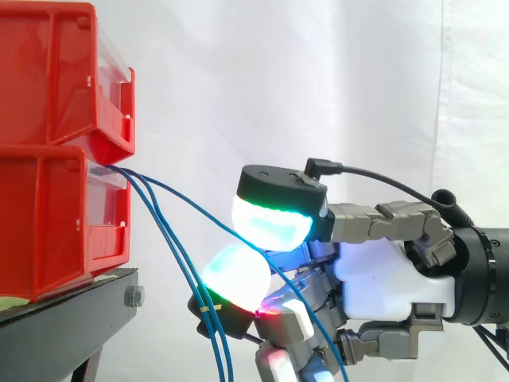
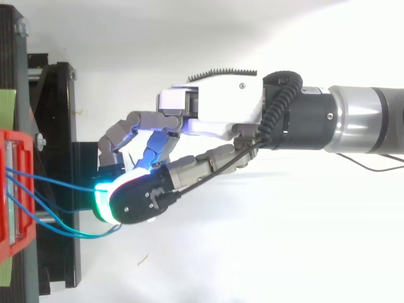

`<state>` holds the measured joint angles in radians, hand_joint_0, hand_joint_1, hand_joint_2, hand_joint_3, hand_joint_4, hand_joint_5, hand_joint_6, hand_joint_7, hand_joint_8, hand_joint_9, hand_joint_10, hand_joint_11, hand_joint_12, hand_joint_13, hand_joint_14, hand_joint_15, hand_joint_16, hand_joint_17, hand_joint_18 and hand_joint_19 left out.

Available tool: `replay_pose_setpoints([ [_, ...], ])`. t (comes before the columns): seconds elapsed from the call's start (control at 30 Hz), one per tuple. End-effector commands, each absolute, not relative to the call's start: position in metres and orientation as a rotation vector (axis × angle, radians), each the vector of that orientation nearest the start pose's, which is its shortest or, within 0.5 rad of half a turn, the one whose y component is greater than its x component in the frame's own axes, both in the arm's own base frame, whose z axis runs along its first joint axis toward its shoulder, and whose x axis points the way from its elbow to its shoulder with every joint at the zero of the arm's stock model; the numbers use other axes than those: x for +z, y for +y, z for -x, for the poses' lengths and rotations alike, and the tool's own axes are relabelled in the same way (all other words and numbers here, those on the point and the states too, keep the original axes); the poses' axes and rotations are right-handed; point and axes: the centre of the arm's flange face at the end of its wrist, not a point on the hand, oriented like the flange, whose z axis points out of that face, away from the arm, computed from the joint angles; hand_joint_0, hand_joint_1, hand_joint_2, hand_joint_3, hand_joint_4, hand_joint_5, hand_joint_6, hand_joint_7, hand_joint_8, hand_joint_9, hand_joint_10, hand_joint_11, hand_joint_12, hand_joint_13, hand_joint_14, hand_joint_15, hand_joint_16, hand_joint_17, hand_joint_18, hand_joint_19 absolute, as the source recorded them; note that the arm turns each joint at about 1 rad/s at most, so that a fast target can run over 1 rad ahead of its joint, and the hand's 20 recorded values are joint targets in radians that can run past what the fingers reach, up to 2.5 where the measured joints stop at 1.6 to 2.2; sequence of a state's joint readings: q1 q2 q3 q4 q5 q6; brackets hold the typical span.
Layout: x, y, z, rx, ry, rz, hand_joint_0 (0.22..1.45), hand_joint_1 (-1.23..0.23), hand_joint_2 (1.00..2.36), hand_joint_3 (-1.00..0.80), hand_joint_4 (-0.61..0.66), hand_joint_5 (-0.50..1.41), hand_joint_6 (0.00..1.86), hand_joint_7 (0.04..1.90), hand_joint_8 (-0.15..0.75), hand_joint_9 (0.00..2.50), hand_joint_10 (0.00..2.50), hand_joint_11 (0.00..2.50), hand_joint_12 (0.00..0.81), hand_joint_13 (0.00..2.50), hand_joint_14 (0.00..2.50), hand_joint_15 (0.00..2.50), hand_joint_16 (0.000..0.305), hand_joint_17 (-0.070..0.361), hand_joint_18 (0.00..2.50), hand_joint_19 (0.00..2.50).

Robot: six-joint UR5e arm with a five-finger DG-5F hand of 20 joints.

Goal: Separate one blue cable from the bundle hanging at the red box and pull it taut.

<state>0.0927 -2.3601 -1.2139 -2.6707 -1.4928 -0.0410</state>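
Here the hand (image 1: pixel 382 270) pinches one blue cable (image 1: pixel 188 199) near red bins (image 1: pixel 48 223).

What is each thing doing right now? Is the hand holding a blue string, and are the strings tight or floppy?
hand: curled shut, pinching one blue cable.
fingertip pads: glowing white, green and red.
pinched blue cable: apart from the rest, gently curved, not quite taut.
other blue cables: hanging loose from the bins.
red bins: stacked on the black stand.
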Motion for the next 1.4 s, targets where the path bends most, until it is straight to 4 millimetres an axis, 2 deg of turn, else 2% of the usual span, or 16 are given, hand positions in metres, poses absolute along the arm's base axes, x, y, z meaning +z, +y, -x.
replay_pose_setpoints([
  [0.0,0.202,-0.071,-0.770,1.207,1.209,-1.146,0.60,-0.72,1.00,-0.04,0.20,-0.17,0.87,1.01,0.416,1.00,0.01,1.01,0.460,1.01,0.02,0.60,0.064,0.145,1.11,0.63],
  [0.27,0.201,-0.070,-0.771,1.208,1.210,-1.145,0.63,-0.77,1.01,-0.06,0.10,-0.19,0.89,1.00,0.379,0.95,0.01,1.03,0.437,0.96,0.02,0.62,0.059,0.133,1.06,0.63],
  [0.33,0.201,-0.069,-0.770,1.208,1.213,-1.144,0.65,-0.83,1.01,-0.08,0.07,-0.20,0.90,1.07,0.360,0.94,0.01,1.03,0.421,0.95,0.02,0.62,0.055,0.123,1.02,0.64],
  [0.5,0.202,-0.069,-0.770,1.205,1.212,-1.141,0.68,-0.85,1.02,-0.12,0.08,-0.20,0.91,1.07,0.340,0.92,0.01,1.04,0.400,0.92,0.02,0.63,0.051,0.115,0.98,0.64],
  [0.67,0.199,-0.069,-0.770,1.184,1.232,-1.121,0.70,-0.87,1.02,-0.14,0.05,-0.20,0.92,1.16,0.332,0.92,0.02,1.06,0.392,0.91,0.02,0.62,0.049,0.111,0.97,0.65],
  [0.8,0.200,-0.070,-0.769,1.125,1.264,-1.063,0.74,-0.88,1.01,-0.32,0.13,-0.20,0.92,1.12,0.332,0.94,0.02,1.05,0.395,0.93,0.02,0.63,0.049,0.110,0.97,0.62],
  [0.87,0.200,-0.072,-0.769,1.107,1.269,-1.048,0.67,-0.86,1.00,-0.45,0.15,-0.20,0.92,1.10,0.331,0.94,0.02,1.06,0.391,0.92,0.02,0.62,0.049,0.111,0.97,0.63],
  [0.93,0.200,-0.073,-0.769,1.092,1.281,-1.034,0.61,-0.76,1.00,-0.50,0.15,-0.19,0.91,1.08,0.341,0.98,0.02,1.06,0.394,0.92,0.02,0.63,0.049,0.111,0.96,0.66],
  [0.97,0.200,-0.073,-0.769,1.091,1.283,-1.031,0.57,-0.60,1.00,-0.50,0.15,-0.18,0.88,1.10,0.346,1.02,0.02,1.05,0.400,0.92,0.02,0.63,0.050,0.112,0.96,0.68],
  [1.03,0.200,-0.071,-0.769,1.098,1.293,-1.024,0.61,-0.38,1.00,-0.50,0.13,-0.15,0.84,1.15,0.343,1.08,0.01,1.03,0.392,0.92,0.02,0.63,0.048,0.108,0.94,0.72],
  [1.1,0.199,-0.071,-0.768,1.109,1.310,-1.014,0.61,-0.35,1.00,-0.50,0.11,-0.14,0.83,1.16,0.341,1.12,0.02,1.02,0.394,0.92,0.02,0.63,0.048,0.109,0.92,0.74],
  [1.2,0.208,-0.074,-0.767,1.118,1.302,-1.008,0.62,-0.36,1.00,-0.50,0.12,-0.14,0.83,1.17,0.338,1.12,0.02,1.02,0.396,0.92,0.02,0.64,0.049,0.110,0.92,0.75],
  [1.37,0.217,-0.077,-0.765,1.114,1.298,-1.006,0.62,-0.47,1.01,-0.36,0.13,-0.15,0.82,1.13,0.348,1.11,0.02,1.05,0.404,0.92,0.02,0.63,0.050,0.112,0.93,0.73],
])
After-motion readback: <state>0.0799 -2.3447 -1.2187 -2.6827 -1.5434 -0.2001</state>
